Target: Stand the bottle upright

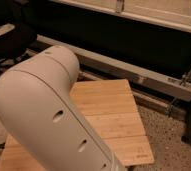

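My large white arm (49,110) fills the left and lower middle of the camera view and covers much of the wooden table (114,115). The gripper is out of view. The bottle is hidden or out of view; only bare light bamboo tabletop shows to the right of the arm.
A long grey metal rail (139,75) runs behind the table in front of a dark wall. Speckled floor (174,145) lies to the right of the table's edge. A dark chair (9,40) stands at the far left.
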You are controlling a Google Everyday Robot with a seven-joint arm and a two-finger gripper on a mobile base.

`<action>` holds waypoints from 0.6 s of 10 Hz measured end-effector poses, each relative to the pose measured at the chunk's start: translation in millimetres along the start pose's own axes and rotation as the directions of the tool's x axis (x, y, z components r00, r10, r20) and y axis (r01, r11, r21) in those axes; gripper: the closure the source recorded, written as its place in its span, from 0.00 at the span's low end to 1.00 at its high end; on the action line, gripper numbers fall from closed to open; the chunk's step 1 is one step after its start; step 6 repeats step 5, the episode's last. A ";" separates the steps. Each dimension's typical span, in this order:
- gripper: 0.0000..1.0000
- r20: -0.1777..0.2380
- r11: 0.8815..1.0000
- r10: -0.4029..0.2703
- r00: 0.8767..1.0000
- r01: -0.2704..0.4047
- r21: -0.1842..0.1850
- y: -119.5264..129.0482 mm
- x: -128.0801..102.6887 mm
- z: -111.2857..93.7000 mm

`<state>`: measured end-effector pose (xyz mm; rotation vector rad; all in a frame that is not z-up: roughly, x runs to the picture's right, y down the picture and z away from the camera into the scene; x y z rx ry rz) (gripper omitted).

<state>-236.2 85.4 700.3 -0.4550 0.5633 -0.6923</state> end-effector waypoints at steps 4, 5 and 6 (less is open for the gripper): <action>0.88 0.245 0.998 0.041 0.969 -0.027 -0.060 3.4 -22.0 -9.0; 0.88 0.344 0.995 0.073 0.936 -0.044 -0.092 3.1 -24.2 -14.4; 0.88 0.344 0.995 0.073 0.936 -0.044 -0.092 3.1 -24.2 -14.4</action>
